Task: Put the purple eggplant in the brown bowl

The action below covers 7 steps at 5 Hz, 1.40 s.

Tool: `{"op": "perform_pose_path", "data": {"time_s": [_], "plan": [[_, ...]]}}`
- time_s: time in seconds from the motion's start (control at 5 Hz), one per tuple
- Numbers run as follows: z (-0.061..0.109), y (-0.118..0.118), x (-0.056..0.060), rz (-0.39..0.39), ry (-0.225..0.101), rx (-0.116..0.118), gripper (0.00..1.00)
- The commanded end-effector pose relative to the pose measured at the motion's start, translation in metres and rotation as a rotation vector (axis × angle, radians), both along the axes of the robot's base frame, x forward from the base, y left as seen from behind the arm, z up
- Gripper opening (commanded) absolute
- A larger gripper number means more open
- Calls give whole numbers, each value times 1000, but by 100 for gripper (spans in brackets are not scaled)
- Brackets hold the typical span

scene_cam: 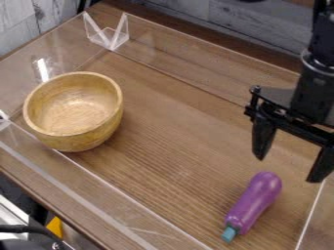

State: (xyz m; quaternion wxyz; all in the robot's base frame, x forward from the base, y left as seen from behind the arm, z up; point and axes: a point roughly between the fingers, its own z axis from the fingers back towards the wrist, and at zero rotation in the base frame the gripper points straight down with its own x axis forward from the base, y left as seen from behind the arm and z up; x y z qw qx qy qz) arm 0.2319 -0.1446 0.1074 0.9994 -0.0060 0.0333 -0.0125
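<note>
Hovering above the right part of the wooden tabletop [163, 137], the black gripper [287, 144] points down with its two fingers spread apart and nothing between them. The purple eggplant [255, 204] lies on the tabletop just beyond the gripper's fingertips on the picture's lower side, near the bottom right corner of the tabletop as the camera sees it. It lies on its side at a slant, its rounded purple end toward the gripper and its teal-green stem cap toward the bottom edge. The brown bowl [73, 111] sits upright by the tabletop's left edge, well apart from the eggplant, and its visible inside holds nothing. A clear, angular object [107, 31] stands near the upper left edge. Black cables [26, 229] show at the bottom left corner of the view.
</note>
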Motion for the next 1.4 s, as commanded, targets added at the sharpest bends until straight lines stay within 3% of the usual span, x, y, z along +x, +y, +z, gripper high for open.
{"op": "perform_pose_path", "data": {"time_s": [0.0,0.4,0.6,1.0,1.2], "plan": [[-1,3,-1,-19,-37,-5,100],[-26,20,-10,-27,-70,22,100],[-39,27,-13,-15,-102,23,100],[-59,46,8,-80,-163,6,100],[-62,46,7,-88,-181,-3,100]]}}
